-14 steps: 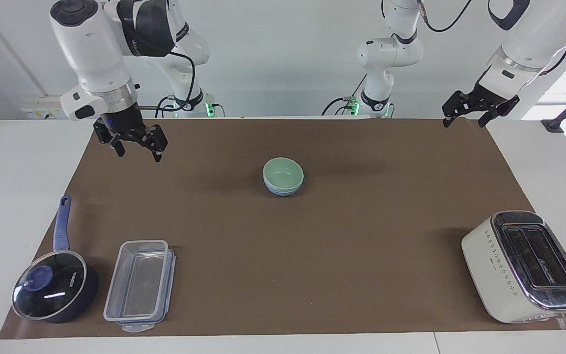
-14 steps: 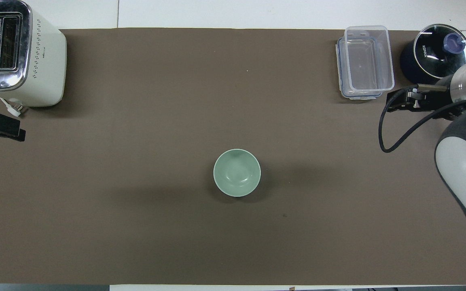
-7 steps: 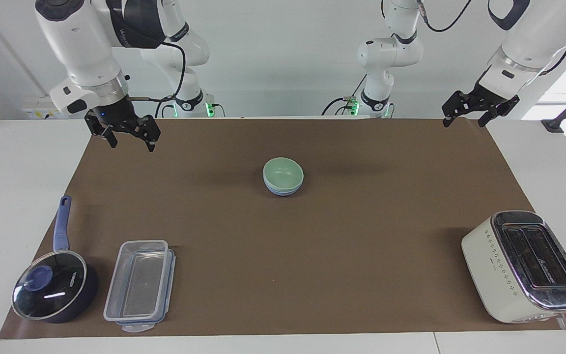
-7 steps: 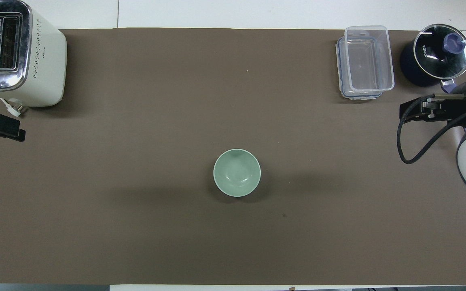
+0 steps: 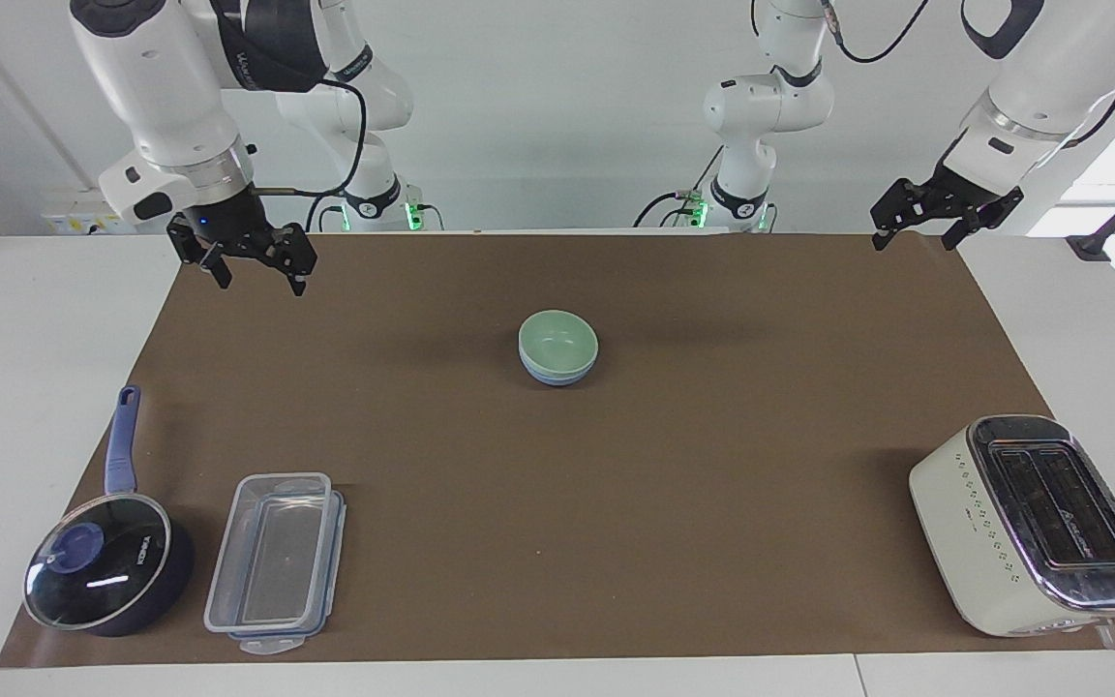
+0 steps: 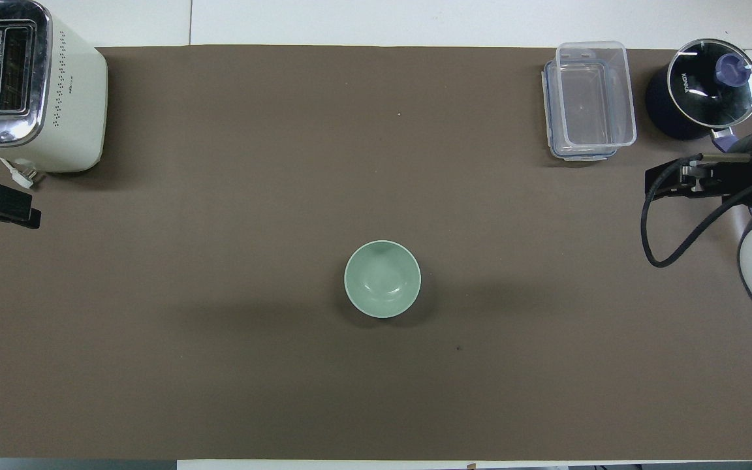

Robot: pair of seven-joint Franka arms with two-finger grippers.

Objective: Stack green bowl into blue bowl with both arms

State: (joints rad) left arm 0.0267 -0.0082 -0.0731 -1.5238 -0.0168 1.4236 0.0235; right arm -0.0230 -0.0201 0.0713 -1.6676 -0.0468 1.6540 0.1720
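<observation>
Nested mid-mat: glossy mint green bowl (image 5: 558,342) inside smooth sky-blue blue bowl (image 5: 556,374). Raised, fingers spread, empty: right gripper (image 5: 250,273) and left gripper (image 5: 916,232) over the mat's corners nearest the robots. Glass-lidded saucepan (image 6: 702,87) marked KONKA.

Robotics lab, indicated by two white arms (image 5: 180,106) mounted at bare white table (image 5: 45,319), cables trailed, plain white wall. Kitchen props laid on brown mat (image 5: 712,503): toaster (image 5: 1032,523), saucepan (image 5: 107,576), plastic container (image 5: 272,561).
</observation>
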